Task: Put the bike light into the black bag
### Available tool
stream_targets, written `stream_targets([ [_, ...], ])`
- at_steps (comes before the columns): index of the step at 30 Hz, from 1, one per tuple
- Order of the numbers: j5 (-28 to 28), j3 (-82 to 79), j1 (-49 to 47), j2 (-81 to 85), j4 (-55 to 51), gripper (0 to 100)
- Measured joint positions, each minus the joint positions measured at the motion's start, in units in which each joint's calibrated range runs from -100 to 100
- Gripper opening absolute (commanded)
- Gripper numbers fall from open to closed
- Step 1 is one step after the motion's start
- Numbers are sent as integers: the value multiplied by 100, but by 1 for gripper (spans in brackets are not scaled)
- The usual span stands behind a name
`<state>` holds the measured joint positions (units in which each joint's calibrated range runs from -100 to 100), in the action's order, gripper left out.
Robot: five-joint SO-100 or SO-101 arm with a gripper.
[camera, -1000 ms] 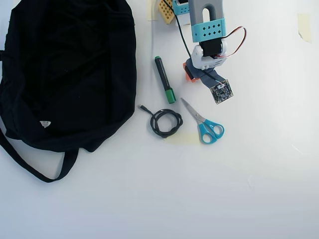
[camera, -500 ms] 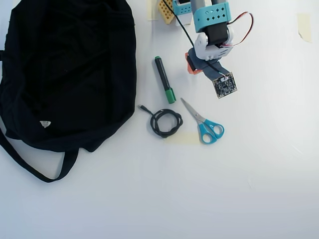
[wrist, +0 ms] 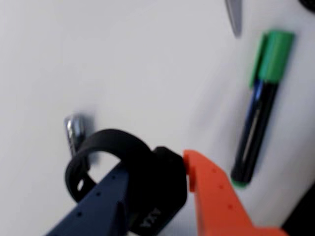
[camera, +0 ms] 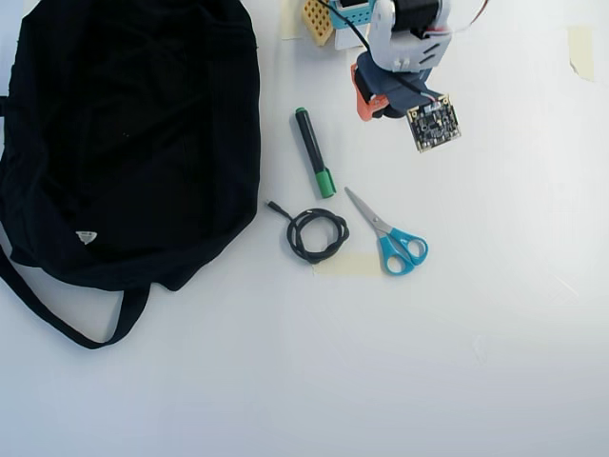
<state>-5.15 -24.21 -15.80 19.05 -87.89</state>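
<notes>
In the wrist view the bike light, a chunky black body with a ring-shaped strap loop, is clamped between the dark blue finger and the orange finger. My gripper is shut on it above the white table. In the overhead view the gripper is at the top centre, and the arm hides the light there. The black bag lies at the left with its strap trailing toward the bottom, well apart from the gripper.
A green-capped marker, a coiled black cable and blue-handled scissors lie between bag and gripper. A blurred silver-tipped object rests on the table behind the strap loop. A yellow perforated part sits by the arm's base.
The arm has drawn back toward the top edge of the overhead view, carrying the gripper farther from the marker and scissors. The things on the table have not moved.
</notes>
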Motion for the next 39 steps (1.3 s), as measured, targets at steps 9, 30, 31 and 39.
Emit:
stream_targets([
  [9, -5, 8, 411, 1660, -318, 2],
  [30, 1104, 94, 3086, 1984, 1073, 2],
  [31, 1153, -31, 3137, 1993, 1340, 2],
  [39, 1226, -936, 4269, 1743, 3529, 2],
])
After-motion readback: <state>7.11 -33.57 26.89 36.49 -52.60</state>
